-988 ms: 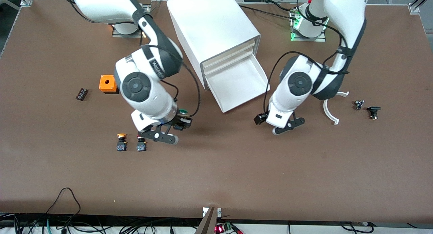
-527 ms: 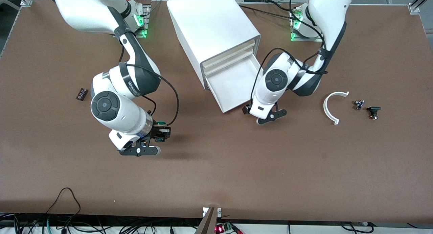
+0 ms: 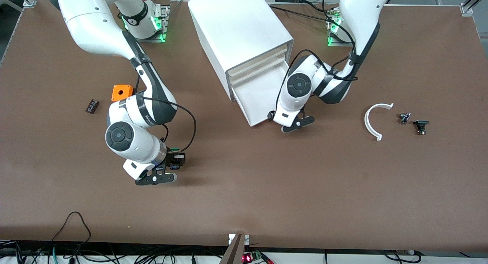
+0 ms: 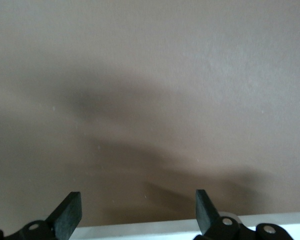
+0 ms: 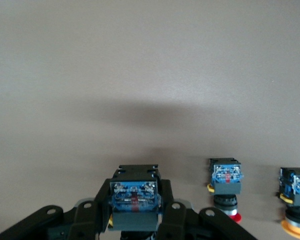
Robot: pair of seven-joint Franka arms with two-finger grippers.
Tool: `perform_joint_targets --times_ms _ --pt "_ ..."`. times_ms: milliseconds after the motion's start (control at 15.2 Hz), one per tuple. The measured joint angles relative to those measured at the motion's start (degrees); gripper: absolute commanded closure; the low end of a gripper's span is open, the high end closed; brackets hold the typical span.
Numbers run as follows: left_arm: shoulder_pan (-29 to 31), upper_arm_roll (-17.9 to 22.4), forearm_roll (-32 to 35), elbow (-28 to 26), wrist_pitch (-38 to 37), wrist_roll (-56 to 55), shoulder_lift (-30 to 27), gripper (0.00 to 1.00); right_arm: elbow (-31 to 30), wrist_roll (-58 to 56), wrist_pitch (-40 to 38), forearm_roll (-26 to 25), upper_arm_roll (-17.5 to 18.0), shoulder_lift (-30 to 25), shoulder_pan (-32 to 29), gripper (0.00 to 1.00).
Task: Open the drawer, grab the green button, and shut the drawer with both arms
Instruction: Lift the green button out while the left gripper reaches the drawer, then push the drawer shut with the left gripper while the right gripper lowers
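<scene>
Right gripper (image 3: pixel 172 171) is clamped on the button (image 5: pixel 135 196), low over the surface (image 3: pixel 244 203), beside the red one (image 5: pixel 225 187). Drawer (image 3: pixel 263 94) hangs open; left gripper (image 3: pixel 291 123), fingers spread, sits at its front. Next: push it shut squarely.

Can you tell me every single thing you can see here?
table: one, brown, under everything
cabinet: one, white, between the arm bases
drawer: one, white, lowest in the cabinet, pulled open
green button: one, black body, in the right pincer
red button: one, on the table by the right pincer
yellow button: one, beside the red button
orange box: one, toward the right arm's end
dark block: one, beside the orange box
curved piece: one, white, toward the left arm's end
small parts: two, black, beside the curved piece
right pincer: black, shut on the green button, over the table
left pincer: black, open, at the drawer's front
</scene>
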Motion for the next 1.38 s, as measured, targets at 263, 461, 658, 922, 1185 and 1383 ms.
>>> perform_joint_targets --times_ms 263,461,658,922,1185,1383 --pt "-0.16 -2.65 0.0 -0.97 -0.06 -3.0 -0.03 0.0 -6.28 -0.22 7.67 -0.39 -0.03 0.66 -0.57 1.0" --pt "-0.15 -5.04 -0.04 -2.06 -0.06 -4.69 -0.1 0.0 -9.52 0.05 11.22 -0.39 0.0 0.71 -0.67 1.0" --pt "-0.16 -8.16 -0.05 -2.5 -0.06 -8.04 -0.11 0.0 -10.29 2.89 12.24 -0.39 0.09 0.7 -0.57 1.0" --pt "-0.22 -11.41 -0.05 -3.02 -0.06 -11.54 -0.12 0.0 -10.92 5.26 15.22 -0.39 0.1 1.18 -0.55 1.0" --pt "-0.26 -13.03 -0.78 -3.82 -0.06 -13.39 -0.12 0.0 -10.95 5.39 18.42 -0.39 0.11 3.41 -0.49 1.0" --pt "-0.27 -13.41 -1.8 -4.0 -0.06 -13.45 -0.12 0.0 -10.95 5.39 18.65 -0.4 0.11 3.5 -0.5 0.44"
